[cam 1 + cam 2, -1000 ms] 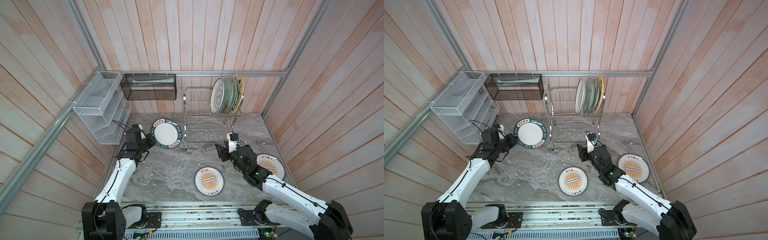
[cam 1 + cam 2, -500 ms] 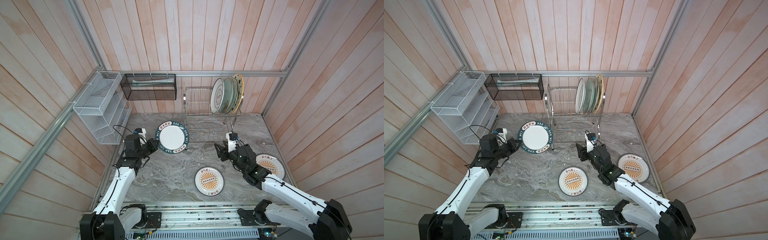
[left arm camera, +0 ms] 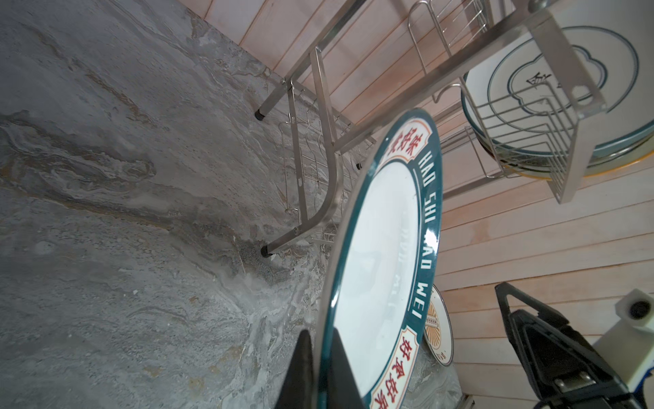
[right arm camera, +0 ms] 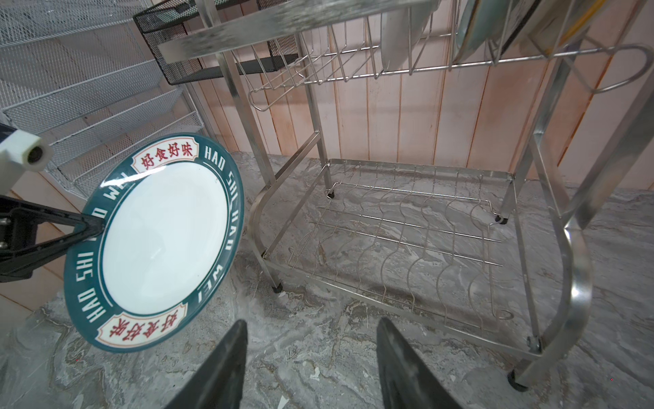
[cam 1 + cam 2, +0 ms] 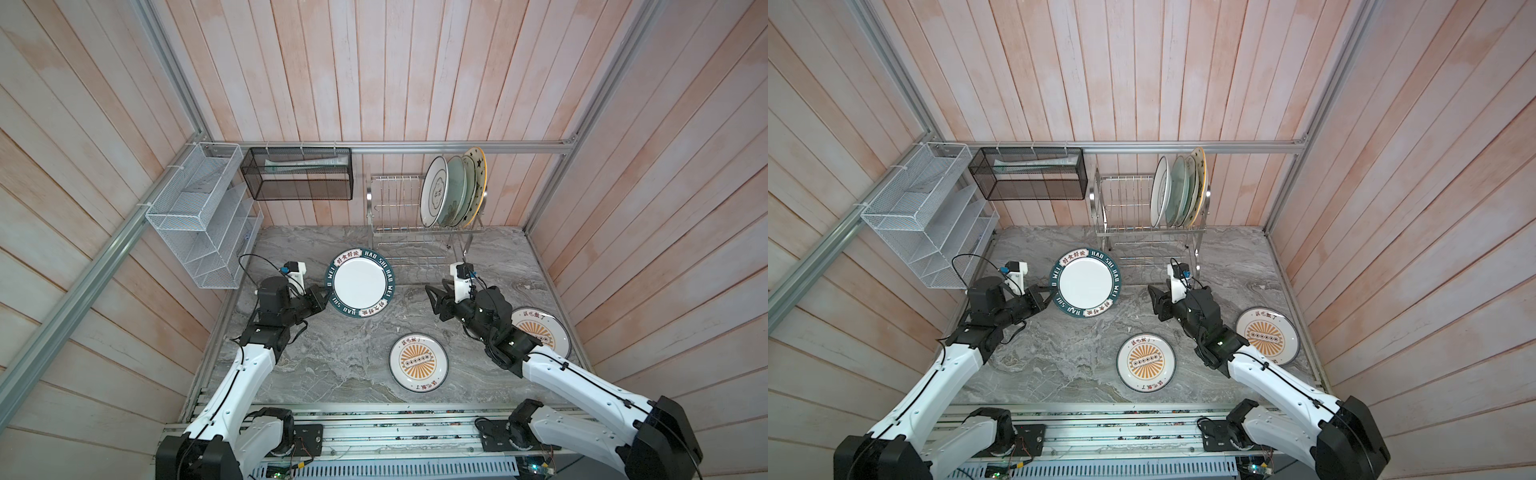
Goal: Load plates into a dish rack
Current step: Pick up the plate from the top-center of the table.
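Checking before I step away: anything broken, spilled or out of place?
Nothing broken or spilled. The lettered plate hangs tilted, pinched at its rim by the left gripper; a few white flecks lie on the tabletop.

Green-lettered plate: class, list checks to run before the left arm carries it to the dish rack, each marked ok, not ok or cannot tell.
1. Left gripper shut on green-lettered plate rim: ok.
2. Right gripper open, empty, apart from that plate: ok.
3. Free slots in dish rack upper tier beside four racked plates: ok.
4. Held plate's lower edge off the table: cannot tell.
5. Two sunburst plates flat, apart from it: ok.
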You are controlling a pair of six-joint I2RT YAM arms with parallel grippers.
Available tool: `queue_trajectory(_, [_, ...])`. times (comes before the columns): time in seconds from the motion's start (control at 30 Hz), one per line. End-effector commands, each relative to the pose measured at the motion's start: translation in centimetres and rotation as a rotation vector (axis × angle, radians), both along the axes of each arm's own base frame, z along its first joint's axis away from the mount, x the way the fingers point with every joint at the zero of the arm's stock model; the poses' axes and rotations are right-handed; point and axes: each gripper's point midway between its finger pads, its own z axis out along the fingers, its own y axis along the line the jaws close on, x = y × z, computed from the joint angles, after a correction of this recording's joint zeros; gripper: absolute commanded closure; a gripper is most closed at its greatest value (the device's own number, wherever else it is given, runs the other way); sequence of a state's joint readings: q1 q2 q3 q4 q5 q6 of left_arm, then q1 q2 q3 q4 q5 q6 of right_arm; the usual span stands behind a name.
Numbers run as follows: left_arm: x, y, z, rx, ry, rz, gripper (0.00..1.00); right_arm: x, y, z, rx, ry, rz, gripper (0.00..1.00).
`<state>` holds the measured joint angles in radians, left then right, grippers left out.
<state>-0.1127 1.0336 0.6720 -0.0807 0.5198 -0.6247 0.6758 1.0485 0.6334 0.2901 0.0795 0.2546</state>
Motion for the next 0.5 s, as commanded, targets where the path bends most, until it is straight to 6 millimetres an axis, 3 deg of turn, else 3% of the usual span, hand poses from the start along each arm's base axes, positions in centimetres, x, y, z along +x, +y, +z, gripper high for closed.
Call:
queue_trajectory(0.0, [0.0,-1.1,3.0,-0.033,-0.132,-0.036,1.00,-0.1,0.7,1.5,0.050,-0.003,0.039,0.40])
queue_trajectory(0.2, [-0.9,-1.9,4.0,-0.054,-0.194,-0.057,1.00,-0.2,1.1,1.7,0.110,0.025,0.098,0.37])
queue_trajectory(0.47, [-1.1,-2.6,3.9,-0.064,-0.193,-0.084,1.00,-0.6,2.1,2.0,0.189,0.059,0.178,0.35])
